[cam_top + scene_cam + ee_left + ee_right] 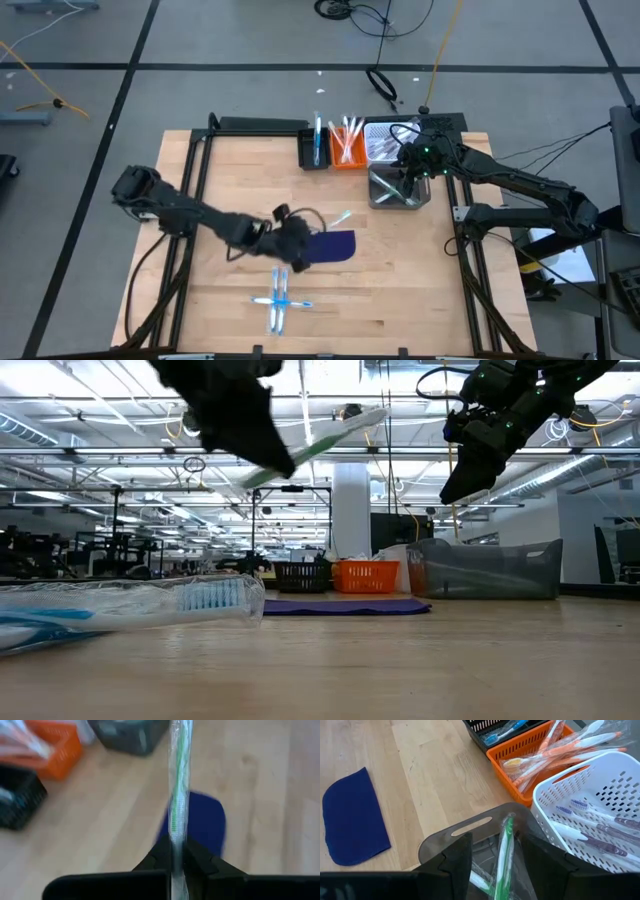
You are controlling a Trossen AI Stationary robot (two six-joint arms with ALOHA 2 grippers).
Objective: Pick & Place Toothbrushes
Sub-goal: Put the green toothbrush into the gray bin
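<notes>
The left gripper (176, 862) is clamped on a wrapped green toothbrush (179, 780), which sticks straight out from between its jaws, lifted over the blue mat (333, 245). This looks like the carrying step. Across the table the right gripper (496, 857) hovers over the grey bin (470, 827), jaws apart and empty, with green toothbrushes lying in the bin below. A few light blue toothbrushes (279, 298) lie crossed on the wood behind the left jaws. Next, I judge, the left arm must swing toward the bins and bring the toothbrush to the waiting right gripper.
</notes>
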